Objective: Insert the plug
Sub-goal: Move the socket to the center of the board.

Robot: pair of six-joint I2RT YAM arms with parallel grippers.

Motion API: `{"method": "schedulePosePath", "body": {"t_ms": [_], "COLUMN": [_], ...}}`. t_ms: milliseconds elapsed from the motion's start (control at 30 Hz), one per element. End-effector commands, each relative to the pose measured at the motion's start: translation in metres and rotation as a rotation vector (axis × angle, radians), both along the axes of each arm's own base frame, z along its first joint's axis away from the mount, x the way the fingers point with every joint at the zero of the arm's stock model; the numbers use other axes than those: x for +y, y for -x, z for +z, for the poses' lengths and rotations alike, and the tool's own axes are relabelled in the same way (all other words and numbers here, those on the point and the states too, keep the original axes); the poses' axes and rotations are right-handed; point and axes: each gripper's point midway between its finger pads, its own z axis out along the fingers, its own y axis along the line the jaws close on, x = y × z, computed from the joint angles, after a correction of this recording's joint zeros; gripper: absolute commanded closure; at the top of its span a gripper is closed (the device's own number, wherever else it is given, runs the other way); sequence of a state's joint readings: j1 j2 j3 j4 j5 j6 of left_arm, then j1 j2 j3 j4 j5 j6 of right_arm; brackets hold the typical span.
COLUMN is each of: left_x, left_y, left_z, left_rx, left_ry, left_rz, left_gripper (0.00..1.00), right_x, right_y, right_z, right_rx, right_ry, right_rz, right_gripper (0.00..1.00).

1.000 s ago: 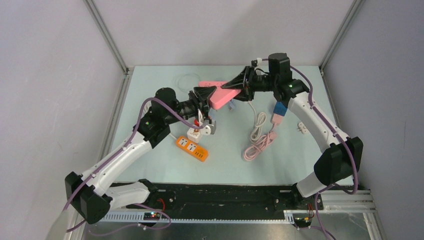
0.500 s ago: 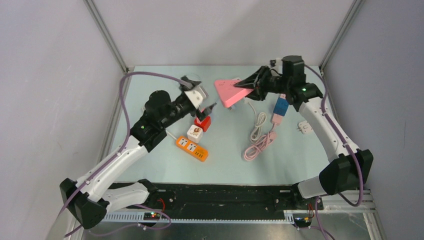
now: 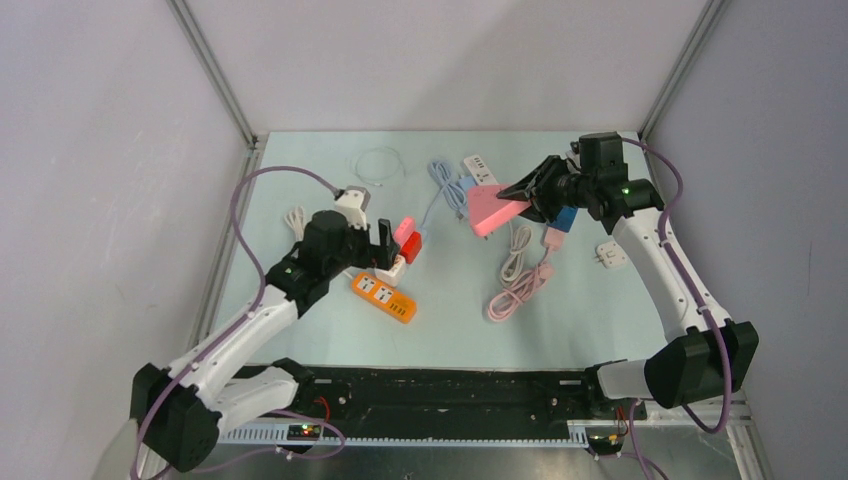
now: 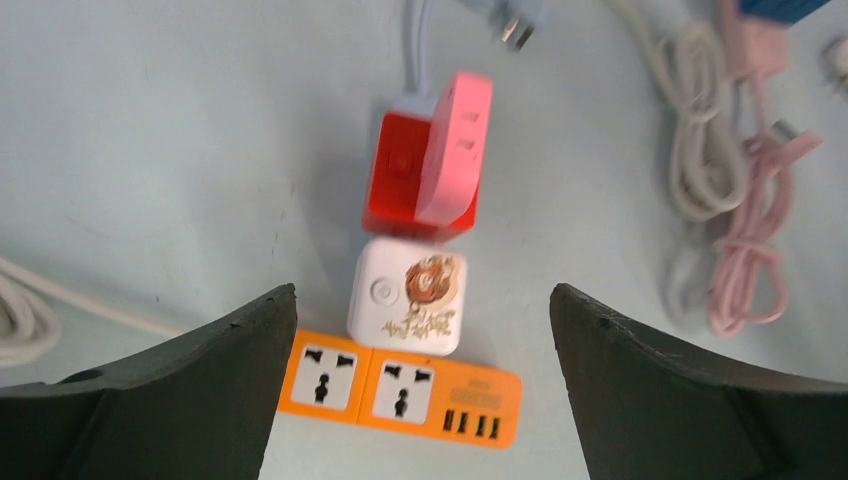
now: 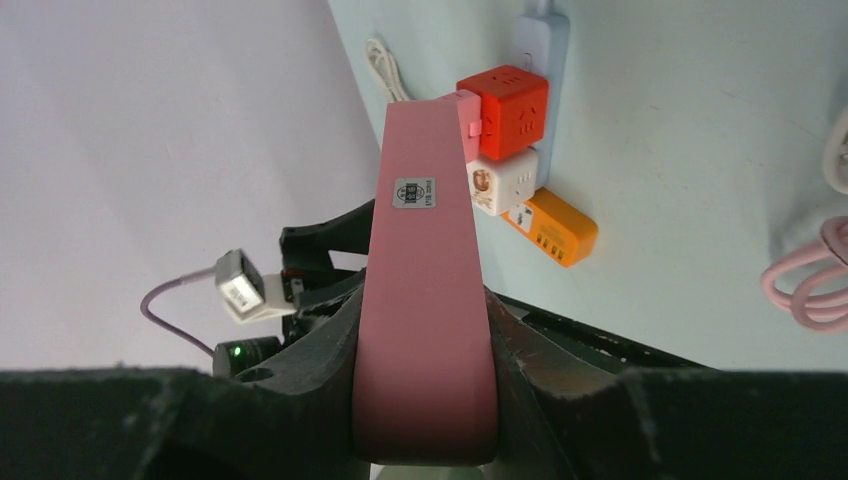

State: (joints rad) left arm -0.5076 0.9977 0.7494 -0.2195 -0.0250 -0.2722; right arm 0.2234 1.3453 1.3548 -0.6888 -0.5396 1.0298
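Observation:
My right gripper (image 3: pixel 530 195) is shut on a wide pink block and holds it tilted above the mat; in the right wrist view the block (image 5: pixel 425 300) fills the gap between the jaws (image 5: pixel 425 340). A pale blue plug on its cable (image 3: pixel 441 183) lies on the mat; its prongs show at the top of the left wrist view (image 4: pixel 512 28). My left gripper (image 3: pixel 385 245) is open and empty (image 4: pixel 422 300), above a white cube socket (image 4: pixel 410 295), a red cube socket (image 4: pixel 400 185) and an orange power strip (image 4: pixel 400 390).
A pink cube adapter (image 4: pixel 458 140) leans on the red cube. A coiled white cable (image 3: pixel 517 255) and a pink cable with plug (image 3: pixel 520 290) lie centre right. A white strip (image 3: pixel 480 168), a white adapter (image 3: pixel 612 257) and a thin wire loop (image 3: pixel 378 162) lie further out.

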Motion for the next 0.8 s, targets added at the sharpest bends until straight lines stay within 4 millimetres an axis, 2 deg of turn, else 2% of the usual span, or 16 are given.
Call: {"method": "schedulePosePath", "body": {"t_ms": [0,233,400,467,500,567,767], "left_x": [-0.005,-0.024,-0.013,-0.011,-0.011,-0.009,-0.006], "left_y": [0.002,0.002,-0.005,-0.006,-0.006,-0.008,-0.016], "left_z": [-0.031,-0.064,-0.088,-0.091,-0.092,-0.095,-0.102], "left_rx": [0.067,0.164,0.199,0.205,0.206,0.212,0.22], "left_ry": [-0.069,-0.135,-0.251,-0.265,-0.268,-0.287,-0.358], "left_rz": [-0.053,-0.154,-0.111,-0.1,-0.1,-0.096,-0.11], "left_gripper": [0.0,0.0,0.01,0.08,0.19,0.33,0.42], "right_x": [-0.005,-0.008,-0.014,-0.017,-0.019,-0.019,-0.025], "right_y": [0.009,0.012,0.007,0.006,0.005,0.005,-0.001], "right_z": [0.014,0.01,0.012,0.012,0.012,0.011,0.012], "right_rx": [-0.07,-0.066,-0.081,-0.085,-0.084,-0.085,-0.093], "right_ry": [0.021,0.027,0.024,0.028,0.028,0.019,-0.004], "right_rz": [0.001,-0.008,-0.023,-0.03,-0.034,-0.029,-0.034], "right_gripper": [1.0,1.0,1.0,1.0,1.0,1.0,1.0]}}
